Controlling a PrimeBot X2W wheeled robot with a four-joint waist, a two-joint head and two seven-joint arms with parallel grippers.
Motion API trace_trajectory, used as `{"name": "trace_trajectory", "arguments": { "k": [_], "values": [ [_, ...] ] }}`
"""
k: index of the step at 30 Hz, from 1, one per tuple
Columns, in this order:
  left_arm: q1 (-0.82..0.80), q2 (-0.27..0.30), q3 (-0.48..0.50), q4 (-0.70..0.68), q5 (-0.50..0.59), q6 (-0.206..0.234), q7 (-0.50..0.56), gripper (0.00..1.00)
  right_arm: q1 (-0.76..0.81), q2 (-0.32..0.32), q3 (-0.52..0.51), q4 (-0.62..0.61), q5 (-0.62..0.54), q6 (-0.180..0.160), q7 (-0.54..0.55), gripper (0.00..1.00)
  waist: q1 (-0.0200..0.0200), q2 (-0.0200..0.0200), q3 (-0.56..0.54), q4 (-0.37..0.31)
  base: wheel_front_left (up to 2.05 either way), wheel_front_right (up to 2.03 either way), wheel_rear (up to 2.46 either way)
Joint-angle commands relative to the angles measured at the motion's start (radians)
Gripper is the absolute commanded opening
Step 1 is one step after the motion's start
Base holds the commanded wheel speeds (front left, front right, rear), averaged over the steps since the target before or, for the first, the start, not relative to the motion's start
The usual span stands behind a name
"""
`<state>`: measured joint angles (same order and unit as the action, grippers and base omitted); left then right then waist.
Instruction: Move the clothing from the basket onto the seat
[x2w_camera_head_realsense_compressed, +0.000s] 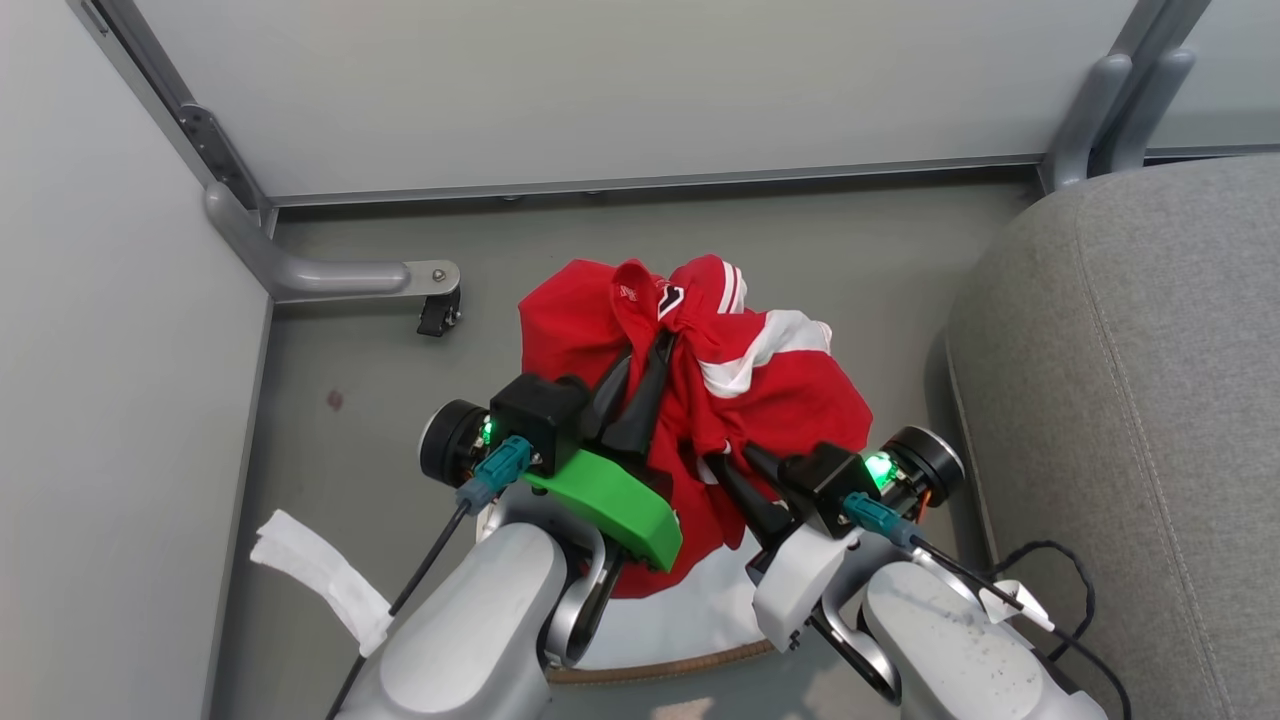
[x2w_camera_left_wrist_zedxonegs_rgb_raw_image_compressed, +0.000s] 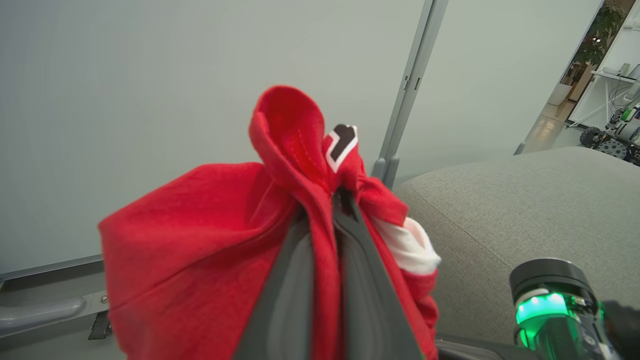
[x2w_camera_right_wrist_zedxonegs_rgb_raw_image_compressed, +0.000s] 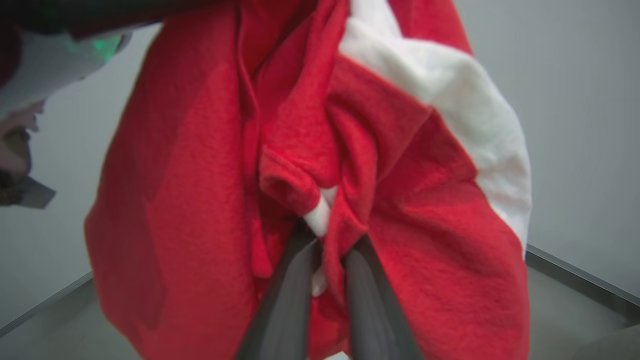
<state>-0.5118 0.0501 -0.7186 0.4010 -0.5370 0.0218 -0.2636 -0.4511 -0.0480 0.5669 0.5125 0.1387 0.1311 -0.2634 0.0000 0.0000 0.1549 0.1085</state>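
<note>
Clothing gripped, left tool, right tool

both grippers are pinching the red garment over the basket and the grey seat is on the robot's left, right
No: the seat lies on the robot's right, as the head view shows. The rest stands: the left gripper and the right gripper both pinch the clothing over the basket.
</note>
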Motion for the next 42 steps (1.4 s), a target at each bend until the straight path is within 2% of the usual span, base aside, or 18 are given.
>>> {"name": "trace_trajectory", "arguments": {
  "k": [1, 13, 14, 15, 16, 24, 32, 42],
  "values": [
    [0.002, 0.001, 0.010, 0.000, 0.010, -0.002, -0.002, 0.00, 0.020, -0.005, -0.002, 0.000, -0.007, -0.001, -0.002, 0.00, 0.0000, 0.0000, 0.000, -0.002, 0.00, 0.00, 0.00],
    [0.002, 0.001, 0.028, 0.001, 0.027, 0.001, -0.002, 0.00, 0.021, -0.006, -0.010, 0.012, -0.009, -0.001, -0.001, 0.00, 0.0000, 0.0000, 0.003, -0.017, 0.00, 0.00, 0.00],
    [0.003, 0.001, 0.031, 0.000, 0.031, 0.004, -0.002, 0.37, 0.020, -0.006, -0.012, 0.009, -0.010, -0.001, -0.001, 0.00, 0.0000, 0.0000, 0.003, -0.019, 0.00, 0.00, 0.00],
    [0.005, 0.001, 0.034, 0.000, 0.032, 0.006, -0.002, 0.83, 0.019, -0.006, -0.014, 0.006, -0.010, -0.001, -0.001, 0.00, 0.0000, 0.0000, 0.004, -0.020, 0.00, 0.00, 0.00],
    [0.007, 0.001, 0.037, 0.002, 0.035, 0.007, -0.002, 1.00, 0.017, -0.006, -0.014, 0.002, -0.009, -0.001, -0.001, 0.00, 0.0000, 0.0000, 0.005, -0.024, 0.00, 0.00, 0.00],
    [0.039, 0.002, 0.107, 0.037, 0.099, -0.012, -0.001, 1.00, 0.025, -0.004, -0.018, -0.050, 0.006, -0.001, -0.002, 0.00, 0.0000, 0.0000, 0.011, -0.113, 0.00, 0.00, 0.00],
    [0.071, 0.007, 0.221, 0.067, 0.165, -0.046, -0.001, 1.00, 0.029, -0.004, -0.028, -0.082, 0.012, -0.001, -0.002, 0.00, 0.0000, 0.0000, 0.024, -0.273, 0.00, 0.00, 0.00],
    [0.101, 0.006, 0.306, 0.076, 0.226, -0.086, -0.001, 1.00, 0.065, -0.004, -0.067, -0.137, 0.017, -0.001, -0.002, 0.00, 0.0000, 0.0000, 0.034, -0.472, 0.00, 0.00, 0.00]
  ]
}}
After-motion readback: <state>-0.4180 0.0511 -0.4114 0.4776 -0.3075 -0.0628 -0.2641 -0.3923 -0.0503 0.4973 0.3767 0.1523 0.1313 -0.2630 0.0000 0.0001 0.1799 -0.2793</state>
